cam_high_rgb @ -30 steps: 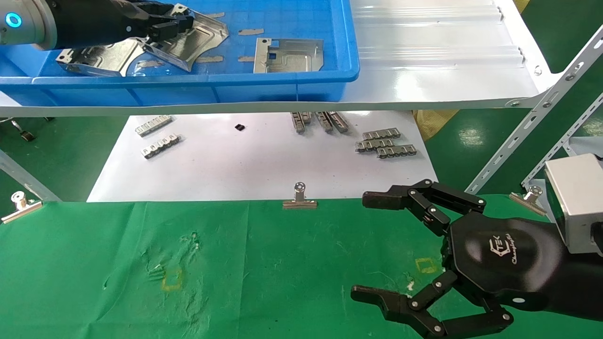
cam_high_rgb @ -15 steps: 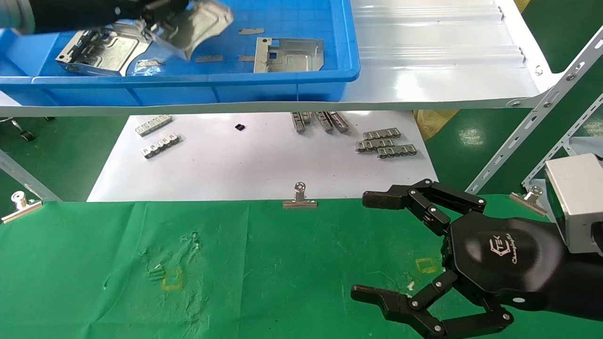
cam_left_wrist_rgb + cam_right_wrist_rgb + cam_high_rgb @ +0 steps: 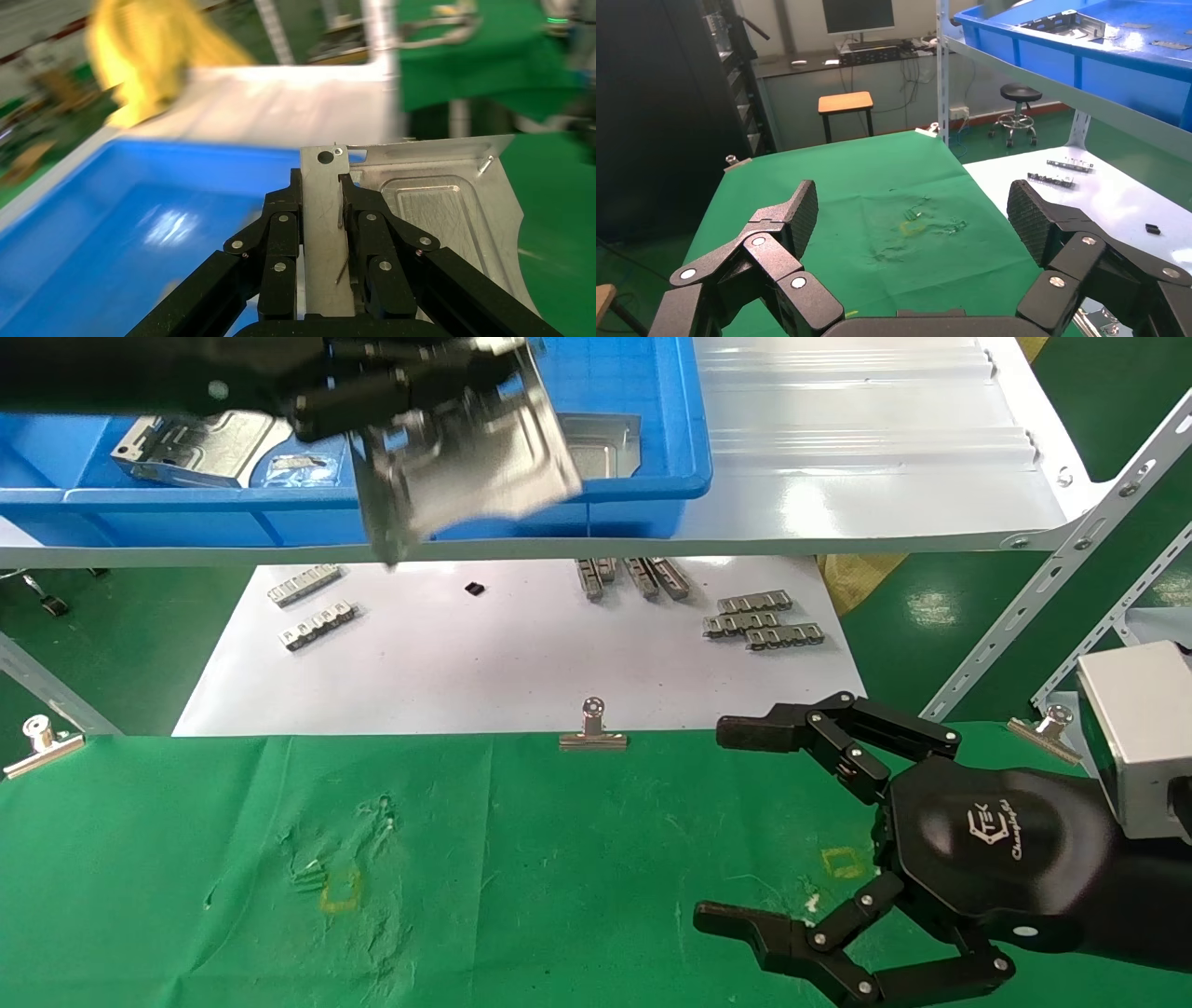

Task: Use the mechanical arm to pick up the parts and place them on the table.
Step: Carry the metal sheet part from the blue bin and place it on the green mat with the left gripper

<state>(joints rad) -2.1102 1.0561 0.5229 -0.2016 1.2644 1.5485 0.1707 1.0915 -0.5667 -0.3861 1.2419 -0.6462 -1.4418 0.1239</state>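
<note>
We start with the table (image 3: pixel 559 859), the wide green cloth top across the near part of the head view, with faint yellow squares drawn on it, one (image 3: pixel 340 889) on our left side and one (image 3: pixel 844 862) by the right arm. Above and beyond it a white shelf carries the blue tray (image 3: pixel 652 430), where at least two more parts lie: one (image 3: pixel 200 435) toward its left end and one (image 3: pixel 601 430) partly hidden toward its right.

Our left gripper (image 3: pixel 410 393) is the one at work. It hangs over the front wall of the tray, its fingers (image 3: pixel 281 246) closed on a flange of the held part (image 3: pixel 466 467); the wrist view shows the two fingers pinching that upright strip, with the embossed plate spreading to one side. In the head view the plate hangs tilted, a corner pointing down past the shelf edge.

The relation that matters to us: the table lies below and nearer to us than the held plate, and the left yellow square is the closer target, so we judge the left arm should bring it down there.

Our right gripper (image 3: pixel 745 831) rests idle high over the table's right side, fingers spread wide and empty.
</note>
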